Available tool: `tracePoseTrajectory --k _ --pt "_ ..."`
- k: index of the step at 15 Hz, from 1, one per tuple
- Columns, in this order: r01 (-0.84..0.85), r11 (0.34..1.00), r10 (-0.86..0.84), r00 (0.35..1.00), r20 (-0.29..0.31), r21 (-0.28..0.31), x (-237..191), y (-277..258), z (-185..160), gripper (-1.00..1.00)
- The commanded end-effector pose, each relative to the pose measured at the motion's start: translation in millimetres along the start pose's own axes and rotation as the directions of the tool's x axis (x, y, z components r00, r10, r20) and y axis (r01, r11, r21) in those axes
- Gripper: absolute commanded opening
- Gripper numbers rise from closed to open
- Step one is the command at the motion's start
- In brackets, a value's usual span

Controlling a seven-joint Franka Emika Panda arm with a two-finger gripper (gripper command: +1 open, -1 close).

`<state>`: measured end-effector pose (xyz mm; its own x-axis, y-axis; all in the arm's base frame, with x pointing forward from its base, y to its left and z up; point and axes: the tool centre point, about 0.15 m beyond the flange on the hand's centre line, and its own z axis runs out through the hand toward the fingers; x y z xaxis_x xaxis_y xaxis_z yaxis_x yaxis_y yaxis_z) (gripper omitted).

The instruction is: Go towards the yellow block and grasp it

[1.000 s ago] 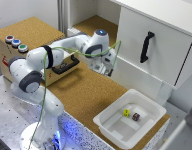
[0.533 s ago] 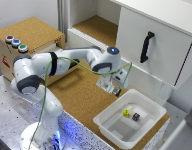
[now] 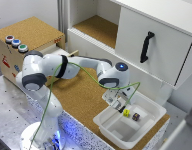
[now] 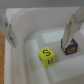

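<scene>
The yellow block (image 3: pixel 126 113) is a tiny cube lying in a white tray (image 3: pixel 108 127), beside a dark maroon cube (image 3: pixel 136 116). My gripper (image 3: pixel 116 104) hangs just above the tray, slightly toward the exterior view's left of the yellow block. It is open and empty. In the wrist view the yellow block (image 4: pixel 47 56) shows a dark mark on its top face. The maroon cube (image 4: pixel 69 48) lies close to one of the fingers (image 4: pixel 67 31). The gripper (image 4: pixel 37 42) stands open above the tray floor, apart from both cubes.
A white cabinet with a black handle (image 3: pixel 146 46) stands behind the tray. A cork-topped box (image 3: pixel 31 35) with coloured buttons (image 3: pixel 16 43) is at the exterior view's left. A cork mat (image 3: pixel 83 95) covers the table.
The arm has swung toward the exterior view's right and down, from near the cabinet shelf to just above the white tray.
</scene>
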<state>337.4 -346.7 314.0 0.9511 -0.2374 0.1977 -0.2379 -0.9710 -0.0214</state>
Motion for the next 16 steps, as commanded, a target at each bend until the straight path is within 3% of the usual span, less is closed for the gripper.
tracePoseTrajectory --k 1,6,13,14,16 --pt "-0.157 0.983 0.153 0.987 0.044 0.095 16 16 41 1.00" --pt "-0.351 0.936 0.351 0.936 0.003 0.031 22 18 61 1.00" --pt "-0.602 0.796 0.604 0.796 -0.023 0.061 32 -2 86 1.00" --pt "-0.653 0.752 0.656 0.754 -0.013 0.088 28 0 90 1.00" --pt "-0.688 0.720 0.691 0.723 -0.002 0.088 25 4 94 1.00"
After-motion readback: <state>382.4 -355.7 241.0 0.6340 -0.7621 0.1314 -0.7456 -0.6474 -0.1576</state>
